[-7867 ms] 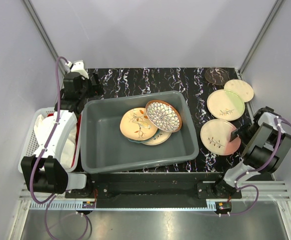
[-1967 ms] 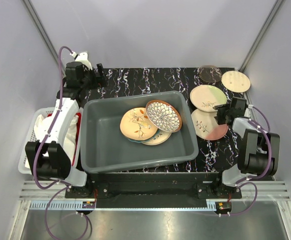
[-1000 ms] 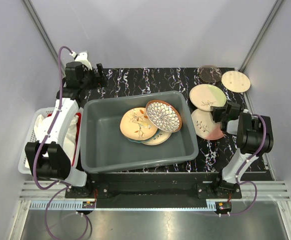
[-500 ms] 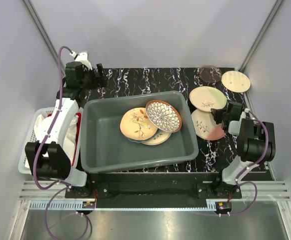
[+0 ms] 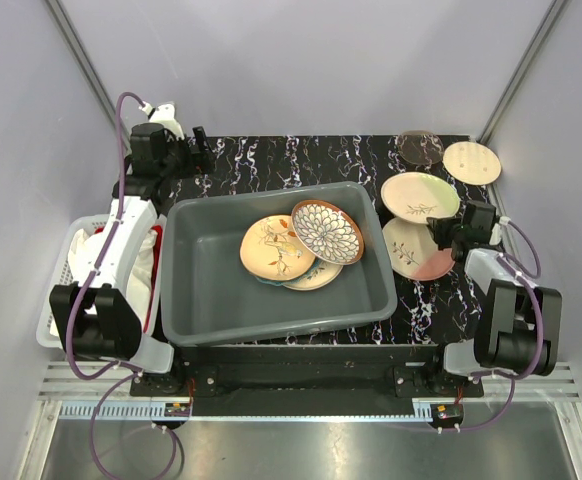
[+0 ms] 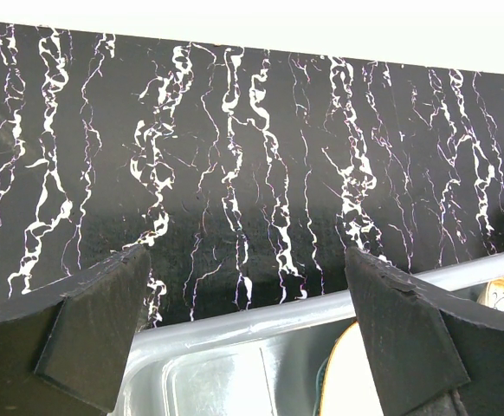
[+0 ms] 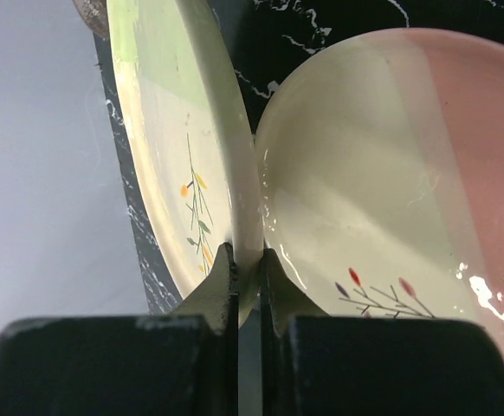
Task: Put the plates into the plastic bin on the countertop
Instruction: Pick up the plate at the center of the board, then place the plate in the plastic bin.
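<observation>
Fingers (image 7: 220,279) of the right gripper (image 7: 246,260) are clamping the rim of a cream-and-green plate (image 7: 161,147), just beside a cream-and-pink plate (image 7: 365,173) lying on the countertop (image 5: 301,160), right of the grey plastic bin (image 5: 201,300) holding several plates (image 5: 278,247). The left gripper (image 6: 245,269) is hanging spread wide behind the bin's far rim.

The green-and-cream plate (image 7: 161,173) looks glossy glazed, the plastic bin (image 5: 221,285) smooth grey, the countertop (image 6: 261,156) black with white marble-like veins.

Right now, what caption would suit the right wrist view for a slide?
Right claw pinching the rim of the green plate, beside the pink plate.
</observation>
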You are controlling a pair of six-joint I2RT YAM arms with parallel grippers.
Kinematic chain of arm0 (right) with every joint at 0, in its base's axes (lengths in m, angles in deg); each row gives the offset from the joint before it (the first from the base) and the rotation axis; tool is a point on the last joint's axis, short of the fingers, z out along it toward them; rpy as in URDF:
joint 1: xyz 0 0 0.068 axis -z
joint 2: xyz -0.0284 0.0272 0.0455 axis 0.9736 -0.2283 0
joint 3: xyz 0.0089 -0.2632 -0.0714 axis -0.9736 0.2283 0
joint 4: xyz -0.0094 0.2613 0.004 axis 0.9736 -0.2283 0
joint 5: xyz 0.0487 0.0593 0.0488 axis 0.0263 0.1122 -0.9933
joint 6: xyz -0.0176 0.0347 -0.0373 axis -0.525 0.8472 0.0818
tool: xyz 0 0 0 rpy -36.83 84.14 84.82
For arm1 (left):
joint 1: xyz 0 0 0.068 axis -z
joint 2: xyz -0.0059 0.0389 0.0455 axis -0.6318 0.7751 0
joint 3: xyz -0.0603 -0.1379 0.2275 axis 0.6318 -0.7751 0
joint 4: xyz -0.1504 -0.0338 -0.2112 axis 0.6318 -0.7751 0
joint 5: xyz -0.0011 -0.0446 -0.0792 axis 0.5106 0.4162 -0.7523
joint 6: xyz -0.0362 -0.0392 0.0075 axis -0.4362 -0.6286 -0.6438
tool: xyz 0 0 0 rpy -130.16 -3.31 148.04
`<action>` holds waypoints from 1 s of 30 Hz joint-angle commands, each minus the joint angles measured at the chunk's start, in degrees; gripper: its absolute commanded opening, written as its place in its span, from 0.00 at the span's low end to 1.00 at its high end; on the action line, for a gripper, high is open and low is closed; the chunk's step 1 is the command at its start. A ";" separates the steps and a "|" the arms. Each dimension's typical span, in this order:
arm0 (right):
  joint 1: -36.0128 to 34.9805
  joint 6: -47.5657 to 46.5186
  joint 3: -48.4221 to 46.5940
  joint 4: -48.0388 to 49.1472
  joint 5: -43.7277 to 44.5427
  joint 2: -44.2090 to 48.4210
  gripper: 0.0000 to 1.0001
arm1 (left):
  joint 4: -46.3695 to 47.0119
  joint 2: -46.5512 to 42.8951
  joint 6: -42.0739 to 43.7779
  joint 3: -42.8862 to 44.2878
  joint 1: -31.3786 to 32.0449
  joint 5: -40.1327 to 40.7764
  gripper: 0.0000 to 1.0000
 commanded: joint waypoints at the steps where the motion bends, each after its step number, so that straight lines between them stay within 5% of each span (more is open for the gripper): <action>1: -0.32 1.29 -6.62 3.85 -1.51 5.47 0.00 | 3.39 -2.80 -0.21 -0.50 -0.26 -1.25 0.99; 12: -0.32 -2.57 -12.07 -2.31 -5.02 11.97 0.00 | 4.45 -3.32 -0.91 -1.21 -0.26 -1.86 0.99; 30: -7.07 -17.24 -24.47 -19.95 -39.98 8.90 0.00 | 5.42 -4.29 -1.96 -2.44 -0.08 -2.31 0.99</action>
